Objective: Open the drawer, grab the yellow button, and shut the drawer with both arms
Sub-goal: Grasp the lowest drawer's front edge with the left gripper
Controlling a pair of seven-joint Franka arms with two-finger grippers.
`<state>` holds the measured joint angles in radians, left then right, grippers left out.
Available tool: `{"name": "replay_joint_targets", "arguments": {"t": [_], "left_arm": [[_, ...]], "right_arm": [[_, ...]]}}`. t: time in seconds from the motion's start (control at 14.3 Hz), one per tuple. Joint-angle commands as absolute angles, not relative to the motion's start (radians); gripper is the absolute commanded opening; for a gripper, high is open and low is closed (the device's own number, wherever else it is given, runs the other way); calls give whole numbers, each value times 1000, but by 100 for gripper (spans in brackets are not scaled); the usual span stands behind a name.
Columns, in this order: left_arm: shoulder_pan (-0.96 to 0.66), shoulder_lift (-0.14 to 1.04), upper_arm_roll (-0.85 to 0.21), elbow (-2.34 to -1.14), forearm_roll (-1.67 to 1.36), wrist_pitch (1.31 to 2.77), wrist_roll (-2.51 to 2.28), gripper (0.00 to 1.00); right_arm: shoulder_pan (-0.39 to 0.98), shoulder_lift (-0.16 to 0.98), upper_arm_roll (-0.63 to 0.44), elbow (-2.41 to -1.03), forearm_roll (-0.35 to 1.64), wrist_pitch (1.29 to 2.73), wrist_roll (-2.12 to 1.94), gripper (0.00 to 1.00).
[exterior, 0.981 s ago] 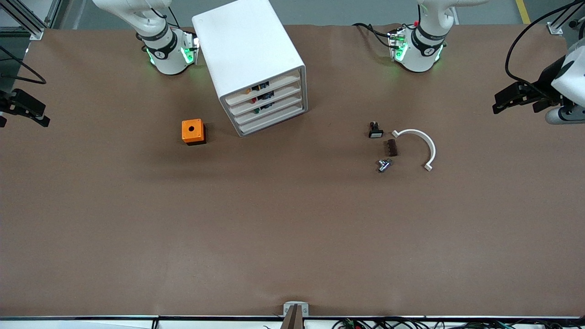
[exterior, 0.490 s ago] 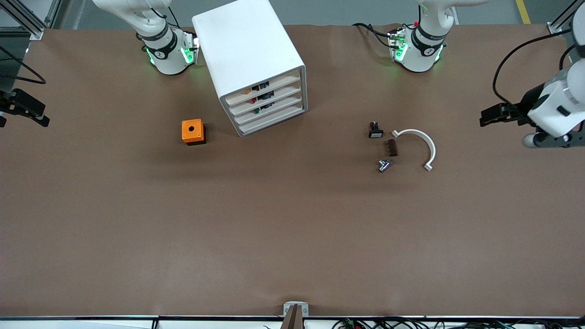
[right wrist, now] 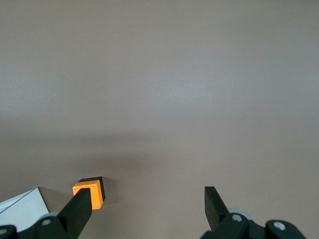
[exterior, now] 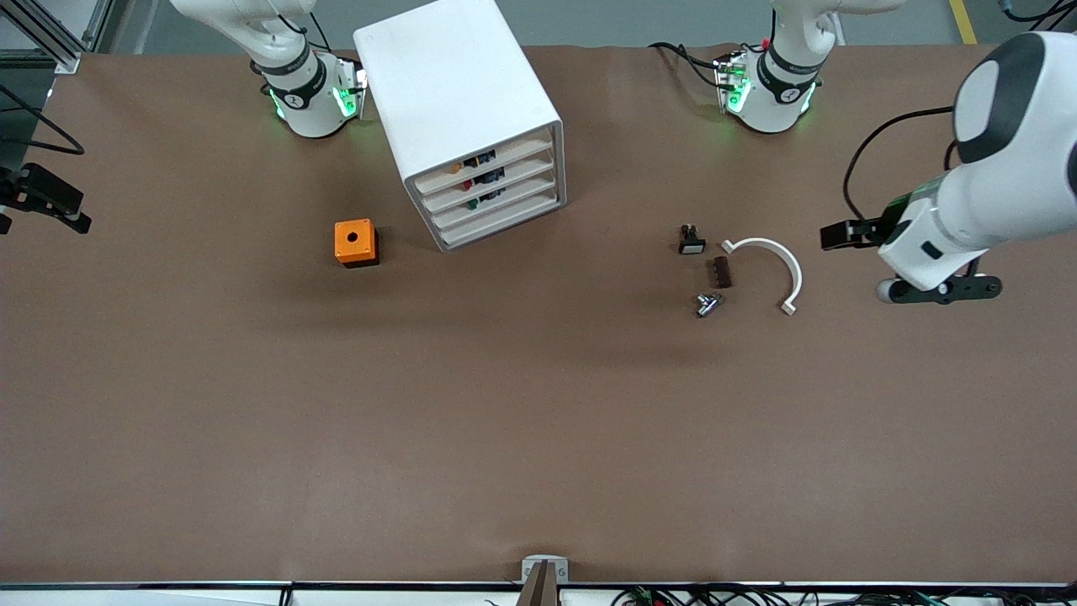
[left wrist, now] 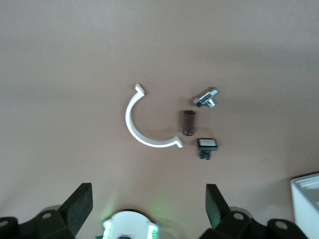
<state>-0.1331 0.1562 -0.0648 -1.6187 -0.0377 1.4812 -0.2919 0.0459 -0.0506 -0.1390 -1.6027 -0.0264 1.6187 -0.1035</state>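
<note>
The white cabinet (exterior: 458, 93) stands near the right arm's base, its four drawers shut. The uppermost drawer (exterior: 505, 156) shows small orange and dark parts through its slot; I cannot single out the button. My left gripper (exterior: 829, 236) is open and empty, up over the table toward the left arm's end, beside a white arc piece. In the left wrist view its fingers (left wrist: 79, 201) stand wide apart around my left gripper's middle (left wrist: 147, 201). My right gripper (exterior: 42, 217) waits open and empty at the right arm's end of the table; it also shows in the right wrist view (right wrist: 144, 201).
An orange cube with a hole (exterior: 354, 241) sits beside the cabinet, also in the right wrist view (right wrist: 89, 193). A white arc (exterior: 778, 261), a black-and-white piece (exterior: 691, 242), a brown block (exterior: 721, 272) and a metal part (exterior: 708, 303) lie toward the left arm's end.
My left arm has swung in from the table's end toward the white arc and small parts. The right gripper, the cabinet and the loose parts have not moved.
</note>
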Motion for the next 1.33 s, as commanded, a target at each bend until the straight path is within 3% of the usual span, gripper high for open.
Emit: {"name": "replay_joint_targets", "arguments": {"t": [0.0, 0.35, 0.84, 1.26], "left_arm": [[-201, 198, -64, -1592, -113, 1457, -518, 100], [-316, 332, -66, -1548, -343, 1428, -997, 100], [-296, 619, -167, -1441, -607, 1396, -1671, 100], [-285, 744, -242, -1381, -801, 1358, -2028, 100]], "right_arm": [[25, -51, -130, -1588, -9, 1603, -120, 100], [26, -51, -130, -1588, -9, 1603, -120, 100], [26, -51, -130, -1588, -9, 1597, -120, 100], [26, -51, -130, -1588, -8, 1597, -120, 100]]}}
